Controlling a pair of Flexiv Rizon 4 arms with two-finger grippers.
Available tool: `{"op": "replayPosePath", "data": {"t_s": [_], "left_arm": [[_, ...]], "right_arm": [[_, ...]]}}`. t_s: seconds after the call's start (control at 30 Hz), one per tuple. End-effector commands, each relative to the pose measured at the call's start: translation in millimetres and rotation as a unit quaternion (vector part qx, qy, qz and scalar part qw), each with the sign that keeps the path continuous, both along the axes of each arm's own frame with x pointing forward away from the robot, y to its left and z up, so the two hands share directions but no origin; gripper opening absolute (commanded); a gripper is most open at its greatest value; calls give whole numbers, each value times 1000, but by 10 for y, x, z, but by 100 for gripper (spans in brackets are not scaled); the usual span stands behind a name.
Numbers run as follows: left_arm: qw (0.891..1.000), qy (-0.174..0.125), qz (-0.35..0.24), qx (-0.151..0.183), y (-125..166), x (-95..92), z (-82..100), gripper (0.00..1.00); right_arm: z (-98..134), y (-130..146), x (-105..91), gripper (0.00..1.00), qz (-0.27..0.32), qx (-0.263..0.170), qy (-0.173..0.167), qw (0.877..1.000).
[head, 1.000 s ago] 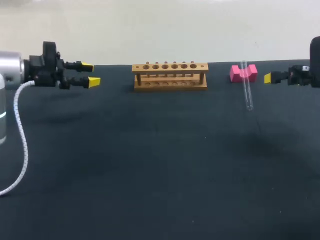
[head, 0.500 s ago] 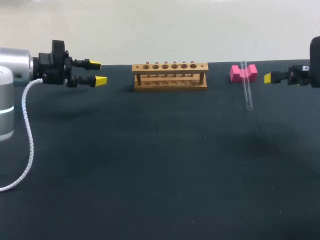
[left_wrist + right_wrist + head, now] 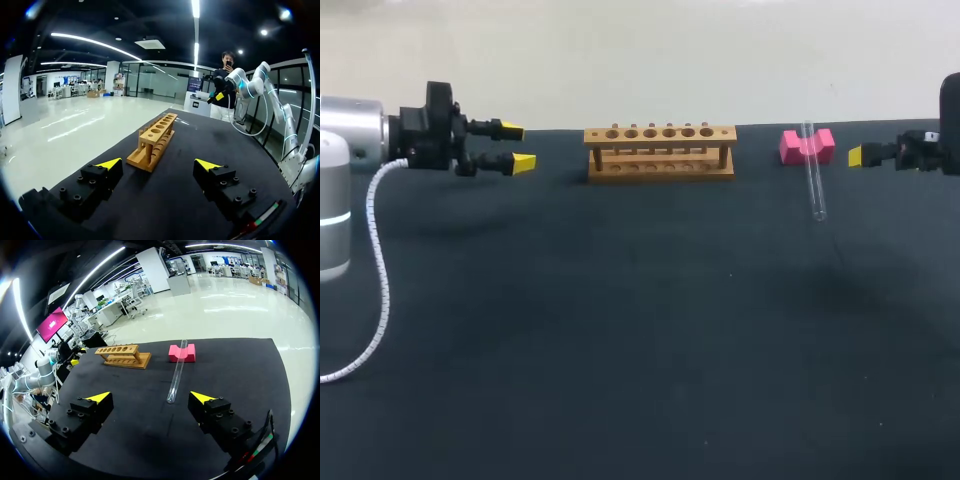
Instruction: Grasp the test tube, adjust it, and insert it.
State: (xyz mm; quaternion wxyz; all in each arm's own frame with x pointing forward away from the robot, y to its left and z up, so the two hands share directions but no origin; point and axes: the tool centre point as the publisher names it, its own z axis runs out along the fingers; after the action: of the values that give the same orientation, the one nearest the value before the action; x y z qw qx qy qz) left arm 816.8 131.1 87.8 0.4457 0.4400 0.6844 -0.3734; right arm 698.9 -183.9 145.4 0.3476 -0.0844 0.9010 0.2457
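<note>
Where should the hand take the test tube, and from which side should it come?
Probably its free middle: grip the test tube there, short of the pink block that props its far end. The right hand, open, faces it; come from that side, fingers closing across the slim, tilted glass.

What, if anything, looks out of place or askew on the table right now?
Only the test tube: it lies tilted, one end propped on the pink block, the other on the table, outside the empty wooden rack.
</note>
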Motion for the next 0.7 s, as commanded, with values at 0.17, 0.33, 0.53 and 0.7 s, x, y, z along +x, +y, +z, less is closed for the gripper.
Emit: {"op": "replayPosePath", "data": {"t_s": [0.17,0.33,0.53,0.7], "left_arm": [[1000,-2,1,-1,3,-14,-9,100],[1000,-2,1,-1,3,-14,-9,100],[1000,-2,1,-1,3,-14,-9,100],[1000,-2,1,-1,3,-14,-9,100]], "right_arm": [[9,10,-14,100,-3,-4,0,1000],[9,10,-14,100,-3,-4,0,1000],[9,10,-14,100,-3,-4,0,1000],[-55,94,84,100,-30,-27,-30,999]]}}
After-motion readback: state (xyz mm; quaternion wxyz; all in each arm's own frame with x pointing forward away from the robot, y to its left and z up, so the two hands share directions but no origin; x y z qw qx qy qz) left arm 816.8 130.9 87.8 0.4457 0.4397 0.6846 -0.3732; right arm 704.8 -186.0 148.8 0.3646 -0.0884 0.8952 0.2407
